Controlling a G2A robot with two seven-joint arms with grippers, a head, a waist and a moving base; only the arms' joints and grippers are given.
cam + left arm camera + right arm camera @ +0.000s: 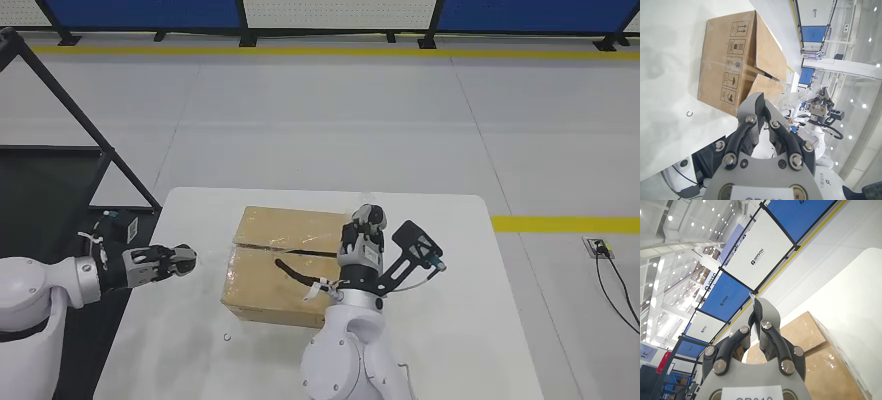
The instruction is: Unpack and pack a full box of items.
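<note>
**Right gripper pinched on tape above an unheld box**

The right gripper (368,215) hangs over the box (280,270), its fingers closed on the end of a clear strip of tape (798,95). The tape runs back toward the seam between the top flaps. The left gripper (185,257) hovers beside the box's end, apart from it, with its fingers drawn together on nothing.

The box is in the middle of the table (440,300), flaps down, with one flap edge slightly lifted at the seam.

The main risk looks to be the box itself, since nothing pins it down. If the tape grips the cardboard harder than the box's weight resists, a pull could drag or tip the box instead of peeling the tape. The strip is thin and glossy, so it might tear partway or slide out of the pinch, leaving the seam half sealed. It may also cling to the fingers on release.
</note>
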